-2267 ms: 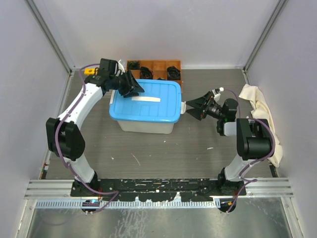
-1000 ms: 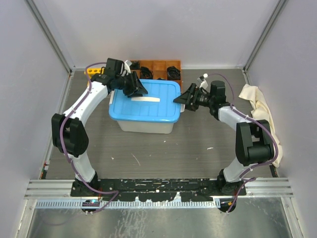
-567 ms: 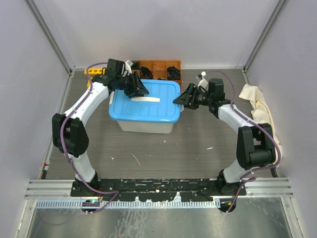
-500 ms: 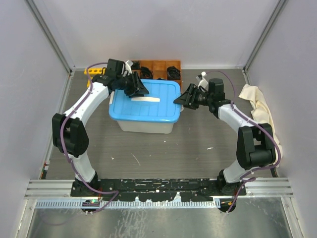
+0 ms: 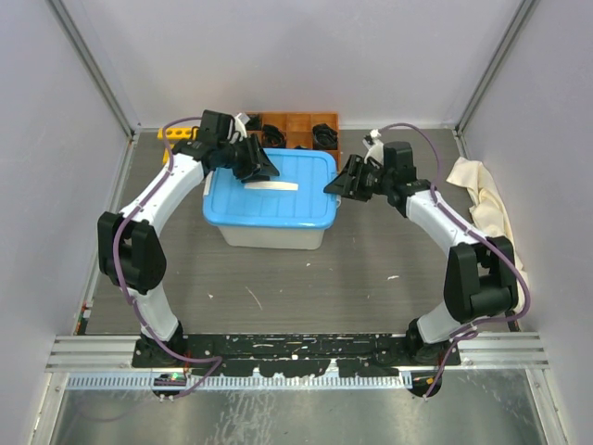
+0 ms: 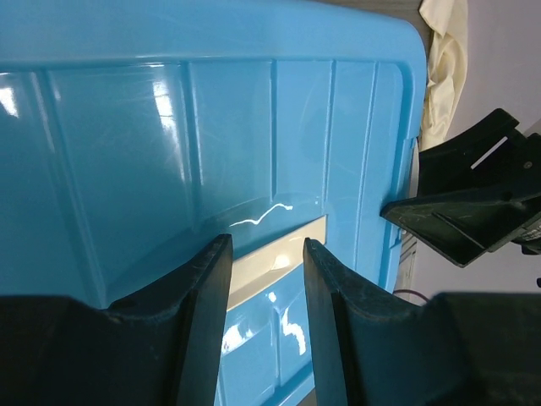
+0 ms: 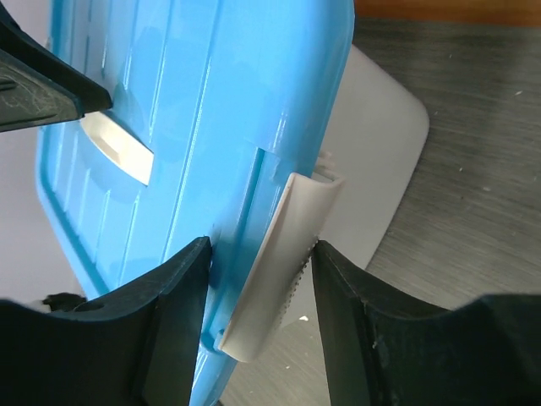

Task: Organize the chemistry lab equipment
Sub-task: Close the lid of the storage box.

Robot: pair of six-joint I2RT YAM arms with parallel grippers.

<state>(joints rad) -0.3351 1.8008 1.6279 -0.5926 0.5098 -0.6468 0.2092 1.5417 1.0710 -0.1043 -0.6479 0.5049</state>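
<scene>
Far back on the left of the grey table (image 5: pixel 306 278), at about ten o'clock from the big bin (image 5: pixel 273 234), you can see the yellow tube rack (image 5: pixel 174 133). It is a small, bright yellow block, and your left arm and its purple cable hide part of it.

The bin sits in the middle of the table. Its body is pale and see-through. Its blue lid (image 5: pixel 278 202) is smooth, shiny plastic with long raised ribs and round corners. A cream strip (image 5: pixel 271 185) lies across the top of the lid.

Your left gripper (image 6: pixel 266 249) is over the lid near its eleven o'clock corner. Its two black fingers are spread apart, and the lid and part of the cream strip show between them.

Your right gripper (image 7: pixel 260 245) is at the lid's three o'clock edge. Its fingers stand one on each side of the curved white latch (image 7: pixel 283 262), very close to it. You cannot tell if they are squeezing it.

At twelve o'clock, just behind the bin, is a brown tray (image 5: pixel 298 121) split into square boxes. Some boxes hold small black things, too small to name. At three o'clock, by the right wall, a crumpled cream cloth (image 5: pixel 482 199) lies well apart from the bin. The closed lid covers the whole top of the bin.
</scene>
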